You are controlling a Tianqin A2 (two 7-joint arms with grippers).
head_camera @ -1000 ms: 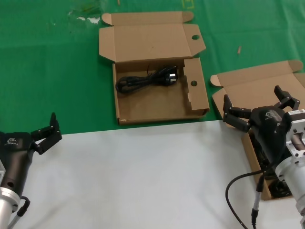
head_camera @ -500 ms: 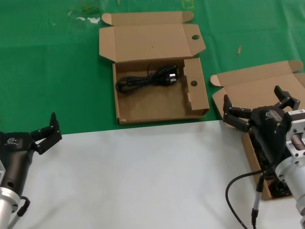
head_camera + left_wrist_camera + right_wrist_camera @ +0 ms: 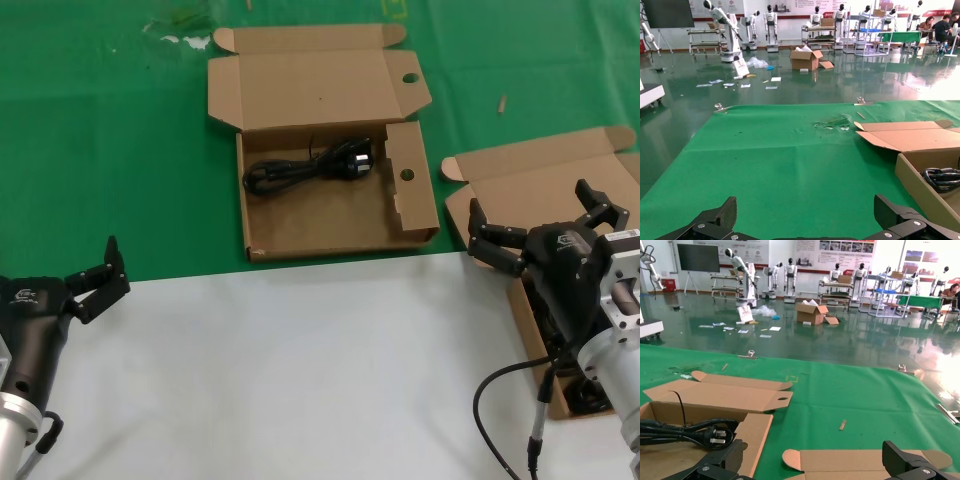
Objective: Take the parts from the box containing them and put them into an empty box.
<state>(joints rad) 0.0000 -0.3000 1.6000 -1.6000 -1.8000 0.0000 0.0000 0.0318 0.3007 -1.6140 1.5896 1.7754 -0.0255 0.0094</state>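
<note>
A holed brown box lies open at the middle with one black power cord in its far part. The plain brown box with a rounded ear tab lies at the right. Dark cords show in it, mostly hidden under my right arm. My right gripper is open and empty above this box's lid. My left gripper is open and empty at the near left, over the edge of the white sheet. The right wrist view shows the cord and the plain lid. The left wrist view shows the cord.
A green cloth covers the far table and a white sheet covers the near part. A small scrap and pale bits lie on the cloth. A cable hangs by my right arm.
</note>
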